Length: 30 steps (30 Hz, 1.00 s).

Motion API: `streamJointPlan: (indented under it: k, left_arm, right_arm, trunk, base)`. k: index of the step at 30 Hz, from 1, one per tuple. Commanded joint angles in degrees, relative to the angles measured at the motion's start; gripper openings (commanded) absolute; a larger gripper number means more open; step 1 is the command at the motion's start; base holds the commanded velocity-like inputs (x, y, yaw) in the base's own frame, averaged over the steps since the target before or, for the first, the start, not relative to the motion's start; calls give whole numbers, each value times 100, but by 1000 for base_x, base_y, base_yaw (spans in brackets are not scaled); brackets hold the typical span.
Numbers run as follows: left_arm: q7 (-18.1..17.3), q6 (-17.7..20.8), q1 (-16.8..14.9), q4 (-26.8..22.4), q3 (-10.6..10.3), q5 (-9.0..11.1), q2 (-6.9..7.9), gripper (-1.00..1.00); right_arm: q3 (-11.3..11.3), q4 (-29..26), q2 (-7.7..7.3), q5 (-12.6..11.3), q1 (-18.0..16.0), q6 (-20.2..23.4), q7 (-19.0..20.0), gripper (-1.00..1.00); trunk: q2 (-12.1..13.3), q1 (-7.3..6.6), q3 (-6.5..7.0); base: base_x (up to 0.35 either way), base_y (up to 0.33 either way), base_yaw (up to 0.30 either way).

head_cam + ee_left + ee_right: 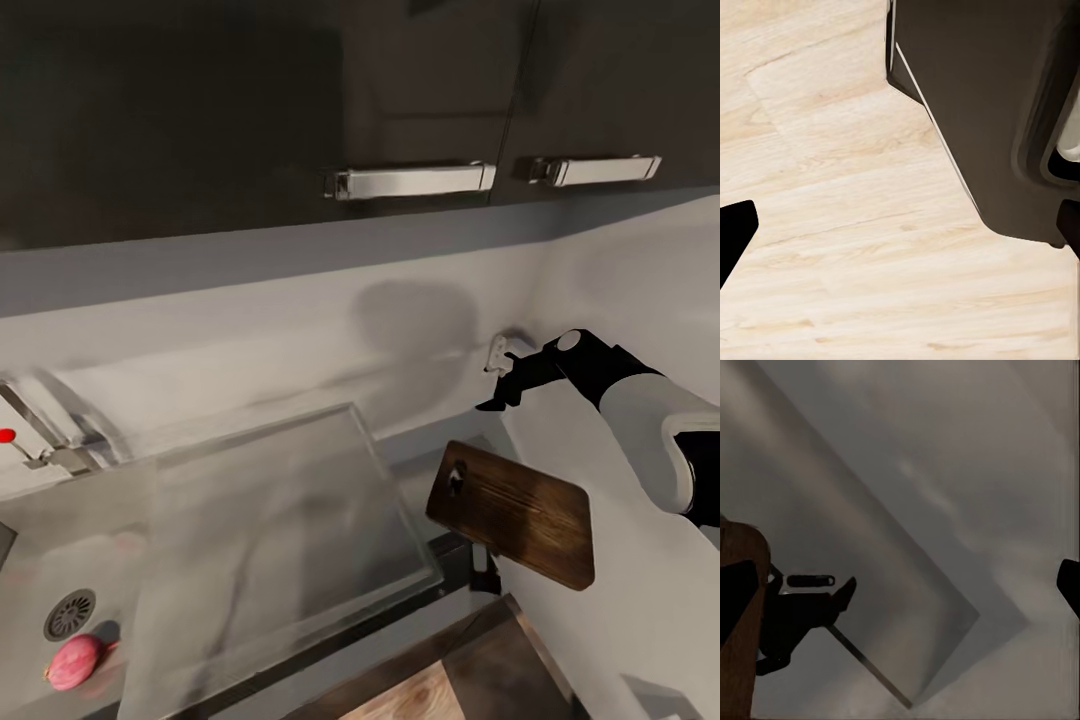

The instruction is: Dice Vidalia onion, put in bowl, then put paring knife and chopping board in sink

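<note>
Well apart: right pincer (500,385), Vidalia onion (74,662)

Right wrist cam: mostly smooth grey countertop (967,457) with soft mottled reflections. A paler grey slab, the glass board (832,547) by the look of it, runs diagonally across frame, its corner (975,615) pointing toward the bare grey area; a thin dark edge line runs along one side. Chopping board (736,607), dark brown wood grain, sits at the frame edge, only a strip visible. Beside it a black shape, identity unclear, casts a shadow (799,622) over the slab. Gripper fingertips (1069,585) are dark blobs at opposite frame edges, wide apart, nothing between them.
</note>
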Motion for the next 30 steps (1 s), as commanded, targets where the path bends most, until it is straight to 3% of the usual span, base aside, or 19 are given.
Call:
streamJointPlan:
  k: [1,30]
  left_arm:
    - [-8,-33,-4,12,11,31,0,100]
    - [-8,-33,-4,12,11,31,9,100]
  right_arm:
    - [44,-4,-4,12,-5,-58,-2,100]
    - [44,47,46,96,-6,-57,0,100]
  trunk:
    - [-10,4,-9]
    - [-10,4,-9]
  base:
    - [106,-104,0]
    - [6,-5,0]
